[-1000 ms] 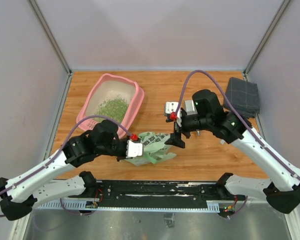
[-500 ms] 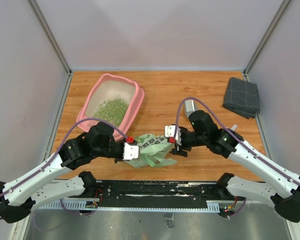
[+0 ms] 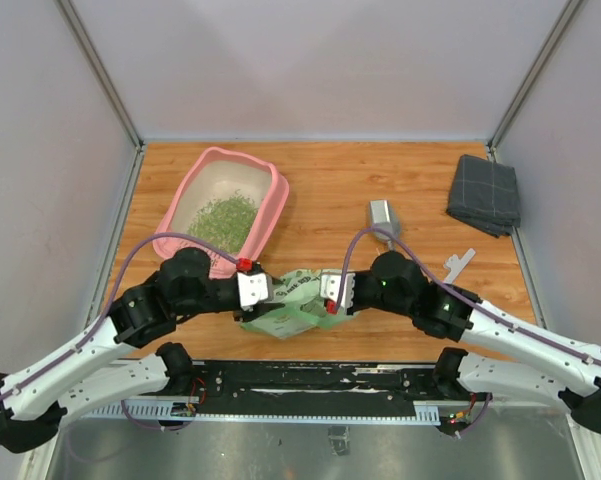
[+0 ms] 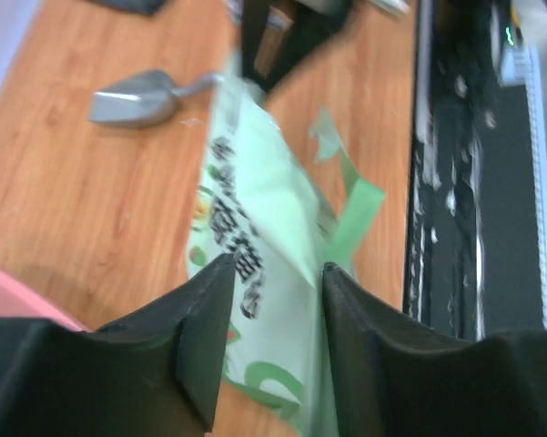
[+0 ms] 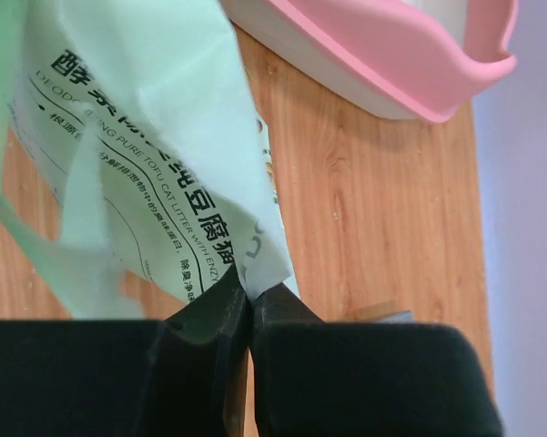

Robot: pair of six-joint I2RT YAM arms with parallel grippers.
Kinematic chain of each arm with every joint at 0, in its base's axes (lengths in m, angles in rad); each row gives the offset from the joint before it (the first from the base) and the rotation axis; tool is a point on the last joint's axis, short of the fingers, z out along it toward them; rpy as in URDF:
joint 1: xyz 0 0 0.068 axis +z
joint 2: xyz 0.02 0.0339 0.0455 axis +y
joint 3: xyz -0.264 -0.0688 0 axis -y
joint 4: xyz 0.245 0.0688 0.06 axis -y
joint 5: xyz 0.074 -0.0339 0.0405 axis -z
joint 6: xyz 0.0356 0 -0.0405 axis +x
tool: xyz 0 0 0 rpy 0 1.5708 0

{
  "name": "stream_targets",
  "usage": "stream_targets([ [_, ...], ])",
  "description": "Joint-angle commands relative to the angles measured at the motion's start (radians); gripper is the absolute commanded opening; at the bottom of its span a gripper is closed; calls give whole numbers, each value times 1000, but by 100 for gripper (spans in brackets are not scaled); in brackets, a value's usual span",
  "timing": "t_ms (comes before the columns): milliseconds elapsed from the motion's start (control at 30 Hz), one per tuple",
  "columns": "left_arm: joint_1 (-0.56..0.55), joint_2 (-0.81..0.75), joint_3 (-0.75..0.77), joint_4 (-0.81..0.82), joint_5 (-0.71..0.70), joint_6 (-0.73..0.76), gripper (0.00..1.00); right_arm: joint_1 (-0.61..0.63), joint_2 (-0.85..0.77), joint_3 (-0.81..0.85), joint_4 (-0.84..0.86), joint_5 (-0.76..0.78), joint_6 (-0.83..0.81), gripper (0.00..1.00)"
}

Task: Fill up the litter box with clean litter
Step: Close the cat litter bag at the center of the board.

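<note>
The pink litter box stands at the back left, holding a loose heap of green clean litter. A light green printed bag lies crumpled near the front edge between both arms. My left gripper is at the bag's left end. In the left wrist view it is open, with the bag running loosely between its fingers. My right gripper is at the bag's right end. In the right wrist view it is shut on a corner of the bag, with the litter box beyond.
A grey metal scoop lies on the wood right of the litter box and also shows as the scoop in the left wrist view. A folded grey cloth sits at the back right. A small pale strip lies near the right arm.
My right arm moved down to the bag, and its jaws closed on the bag's corner. My left gripper, shut on the bag before, has opened.
</note>
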Motion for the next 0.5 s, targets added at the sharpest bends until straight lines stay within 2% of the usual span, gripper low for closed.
stream_targets([
  [0,1,-85,-35,333,-190,-361,65,125,-61,-92,279,297,-134,1],
  [67,1,-83,13,291,-206,-548,68,149,-78,-125,358,332,-174,1],
  [200,1,-61,57,246,-235,-820,68,179,-94,-187,489,383,-247,1],
  [367,2,34,69,180,-333,-968,68,231,-97,-258,649,464,-316,1],
  [467,1,104,64,196,-293,-1014,68,247,-82,-284,710,501,-345,1],
])
